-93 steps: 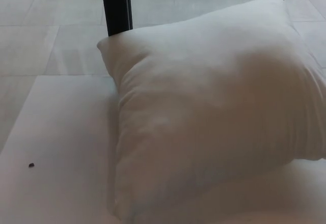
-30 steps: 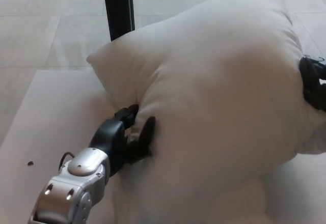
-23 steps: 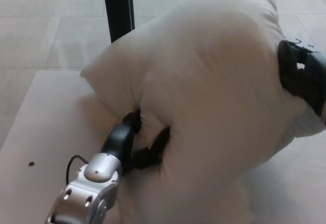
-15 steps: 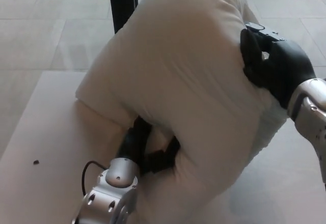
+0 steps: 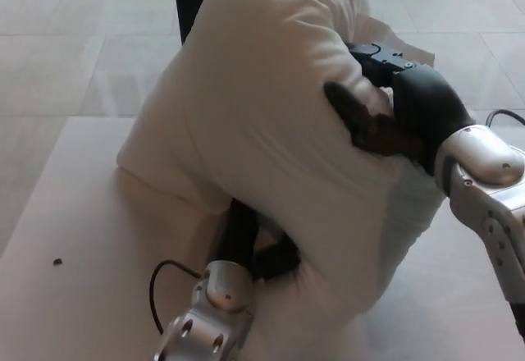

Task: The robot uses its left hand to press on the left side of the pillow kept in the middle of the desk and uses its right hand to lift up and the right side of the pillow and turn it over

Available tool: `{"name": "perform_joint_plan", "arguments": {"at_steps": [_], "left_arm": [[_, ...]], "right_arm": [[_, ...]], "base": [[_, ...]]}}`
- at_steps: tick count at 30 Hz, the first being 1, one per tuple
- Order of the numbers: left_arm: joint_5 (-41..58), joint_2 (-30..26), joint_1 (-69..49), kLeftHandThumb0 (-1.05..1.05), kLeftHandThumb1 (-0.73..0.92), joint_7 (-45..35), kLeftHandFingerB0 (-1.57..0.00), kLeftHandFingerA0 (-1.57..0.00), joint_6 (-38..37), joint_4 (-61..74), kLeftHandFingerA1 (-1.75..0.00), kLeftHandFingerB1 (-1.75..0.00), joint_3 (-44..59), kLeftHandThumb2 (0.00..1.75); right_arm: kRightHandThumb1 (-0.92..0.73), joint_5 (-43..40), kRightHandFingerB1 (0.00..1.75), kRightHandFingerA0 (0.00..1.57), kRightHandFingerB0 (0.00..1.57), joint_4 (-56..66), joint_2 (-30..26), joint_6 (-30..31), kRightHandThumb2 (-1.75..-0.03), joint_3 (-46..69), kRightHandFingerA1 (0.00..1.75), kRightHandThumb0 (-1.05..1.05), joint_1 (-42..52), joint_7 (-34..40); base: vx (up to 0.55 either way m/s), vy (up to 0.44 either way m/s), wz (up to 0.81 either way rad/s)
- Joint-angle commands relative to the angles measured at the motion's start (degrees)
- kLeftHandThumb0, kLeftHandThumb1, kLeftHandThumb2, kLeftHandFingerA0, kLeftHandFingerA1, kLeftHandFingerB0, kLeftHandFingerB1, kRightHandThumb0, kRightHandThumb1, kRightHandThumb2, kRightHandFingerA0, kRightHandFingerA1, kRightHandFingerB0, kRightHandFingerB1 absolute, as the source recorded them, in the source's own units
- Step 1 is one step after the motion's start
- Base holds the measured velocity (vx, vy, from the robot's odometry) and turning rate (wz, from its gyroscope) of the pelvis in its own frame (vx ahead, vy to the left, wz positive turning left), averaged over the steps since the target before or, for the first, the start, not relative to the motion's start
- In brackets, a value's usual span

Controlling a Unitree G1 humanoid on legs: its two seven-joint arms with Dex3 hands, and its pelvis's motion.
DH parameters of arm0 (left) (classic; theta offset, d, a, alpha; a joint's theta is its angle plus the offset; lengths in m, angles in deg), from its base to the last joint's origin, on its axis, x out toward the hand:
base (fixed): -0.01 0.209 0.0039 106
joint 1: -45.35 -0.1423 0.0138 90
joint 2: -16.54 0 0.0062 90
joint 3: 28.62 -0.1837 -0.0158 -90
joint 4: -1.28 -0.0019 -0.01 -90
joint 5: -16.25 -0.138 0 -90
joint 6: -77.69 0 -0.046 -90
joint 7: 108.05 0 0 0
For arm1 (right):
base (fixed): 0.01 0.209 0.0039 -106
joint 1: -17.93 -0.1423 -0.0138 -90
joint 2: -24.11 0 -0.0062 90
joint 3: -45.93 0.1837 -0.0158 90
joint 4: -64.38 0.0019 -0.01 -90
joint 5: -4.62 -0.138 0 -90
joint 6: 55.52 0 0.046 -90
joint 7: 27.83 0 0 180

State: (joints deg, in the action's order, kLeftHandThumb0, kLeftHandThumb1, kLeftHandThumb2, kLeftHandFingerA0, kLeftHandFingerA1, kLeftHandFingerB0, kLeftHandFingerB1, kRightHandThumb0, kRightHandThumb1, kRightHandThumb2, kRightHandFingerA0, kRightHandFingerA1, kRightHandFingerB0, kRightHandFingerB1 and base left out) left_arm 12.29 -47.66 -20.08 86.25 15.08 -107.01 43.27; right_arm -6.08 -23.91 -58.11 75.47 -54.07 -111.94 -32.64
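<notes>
Pillow [image 5: 262, 123] is stood up on the tabletop [image 5: 74, 213], pinned underneath by the left robot hand [image 5: 254, 246], whose grip cannot be judged. Its raised right side is clasped by the right robot hand [image 5: 385, 115]; steady rolling over the pinned edge is advised.

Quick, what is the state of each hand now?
Left hand: pressed into the big white fabric pillow; open or shut cannot be told.
Right hand: shut on the pillow's right side, lifting it.

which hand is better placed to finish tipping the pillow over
Right. The right hand grips the pillow's raised right side, while the left hand is buried under its lower edge, pinning it.
</notes>
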Motion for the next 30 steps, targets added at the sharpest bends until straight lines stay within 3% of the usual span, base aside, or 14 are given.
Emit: {"name": "perform_joint_plan", "arguments": {"at_steps": [1,3,4,7,9,10,11,12,15,16,17,18,19,30], "left_arm": [[0.7,10.1,-4.5,-0.64,0.46,-5.4,0.0,0.0,-2.2,-2.2,-0.23,0.0,-9.8,0.75],[1.1,11.6,-5.4,-0.85,0.38,-3.6,0.0,-0.05,-4.3,-3.5,-0.26,0.0,-8.6,0.74],[1.7,12.5,-5.7,-0.86,0.44,-3.3,0.0,0.0,-6.5,-5.0,-0.31,0.0,-7.7,0.8],[1.8,13.0,-6.1,-0.65,0.48,-3.2,0.0,0.0,-7.8,-5.6,-0.46,0.0,-7.1,0.55],[2.6,14.9,-6.4,-0.58,0.39,-1.8,0.0,-0.08,-6.5,-5.0,-0.56,0.0,-6.2,0.69],[2.9,15.3,-6.9,-0.58,0.39,-1.5,0.0,-0.08,-6.2,-4.6,-0.56,0.0,-6.0,0.69],[3.1,15.6,-7.1,-0.57,0.47,-1.5,0.0,-0.17,-6.4,-4.8,-0.9,0.0,-5.9,0.55],[3.4,16.1,-7.4,-0.57,0.47,-1.5,0.0,-0.17,-6.7,-5.0,-0.9,0.0,-5.7,0.55],[3.5,16.7,-9.7,-0.75,0.41,-1.8,0.0,-0.14,-10.3,-6.7,-0.68,0.0,-6.5,0.76],[3.3,16.7,-10.2,-0.75,0.41,-1.6,0.0,-0.14,-10.4,-6.6,-0.68,0.0,-6.8,0.76],[3.5,17.1,-10.5,-0.66,0.5,-1.6,0.0,-0.07,-10.1,-6.7,-0.68,0.0,-6.9,0.55],[3.3,17.2,-11.9,-0.71,0.4,-1.3,0.0,-0.06,-10.2,-6.5,-0.55,0.0,-7.9,0.74],[3.2,17.3,-12.6,-0.65,0.41,-1.0,0.0,-0.1,-10.1,-6.4,-0.55,0.0,-8.3,0.73],[4.0,17.7,-14.9,-0.82,0.4,0.0,0.0,-0.08,-12.1,-7.0,-0.56,0.0,-8.7,0.74]], "right_arm": [[-0.44,-0.9,0.45,0.78,0.28,-6.5,5.2,7.3,-0.56,-18.6,1.6,-0.49,2.3,-13.4],[-0.33,0.0,0.55,0.99,0.28,-7.6,6.2,5.8,-0.71,-19.4,1.43,-0.63,3.9,-12.8],[-0.45,0.6,0.48,0.74,0.3,-8.4,7.1,4.7,-0.56,-20.0,1.66,-0.49,5.2,-12.0],[-0.45,1.6,0.48,0.68,0.31,-9.7,7.8,3.0,-0.57,-20.3,1.58,-0.47,6.1,-11.7],[-0.31,4.8,0.59,1.07,0.33,-11.3,9.0,0.5,-0.77,-23.5,1.36,-0.48,7.4,-9.6],[-0.31,5.8,0.59,1.07,0.33,-11.8,9.6,-0.4,-0.77,-24.5,1.36,-0.48,7.7,-8.9],[-0.45,6.2,0.53,0.72,0.39,-12.1,9.8,-0.8,-0.56,-24.8,1.63,-0.42,7.9,-8.5],[-0.45,6.9,0.53,0.72,0.39,-12.5,10.2,-1.4,-0.56,-25.3,1.63,-0.42,8.3,-8.0],[-0.48,11.2,0.53,0.43,0.41,-13.8,10.3,-1.3,-0.54,-33.2,1.09,-0.44,6.8,-9.3],[-0.48,12.1,0.53,0.43,0.41,-14.0,10.2,-2.6,-0.54,-34.7,1.09,-0.44,6.7,-9.8],[-0.46,13.1,0.64,0.17,0.45,-14.0,9.8,-4.7,-0.53,-36.5,0.72,-0.47,6.9,-10.8],[-0.35,13.4,0.66,0.11,0.45,-13.1,9.5,-4.7,-0.74,-38.1,0.59,-0.5,7.7,-11.0],[-0.46,13.8,0.57,0.07,0.45,-13.1,9.5,-4.3,-0.53,-38.8,0.57,-0.46,8.0,-10.8],[-0.49,17.0,0.55,0.0,0.41,-14.1,9.5,-5.7,-0.54,-43.5,0.72,-0.48,8.0,-12.3]], "base": [[0.0,0.0,0.0],[0.0,0.0,0.0],[0.0,0.0,0.0],[0.0,0.0,0.0],[0.0,0.0,0.0],[0.0,0.0,0.0],[0.0,0.0,0.0],[0.0,0.0,0.0],[0.0,0.0,0.0],[0.0,0.0,0.0],[0.0,0.0,0.0],[0.0,0.0,0.0],[0.0,0.0,0.0],[0.0,0.0,0.0]]}}
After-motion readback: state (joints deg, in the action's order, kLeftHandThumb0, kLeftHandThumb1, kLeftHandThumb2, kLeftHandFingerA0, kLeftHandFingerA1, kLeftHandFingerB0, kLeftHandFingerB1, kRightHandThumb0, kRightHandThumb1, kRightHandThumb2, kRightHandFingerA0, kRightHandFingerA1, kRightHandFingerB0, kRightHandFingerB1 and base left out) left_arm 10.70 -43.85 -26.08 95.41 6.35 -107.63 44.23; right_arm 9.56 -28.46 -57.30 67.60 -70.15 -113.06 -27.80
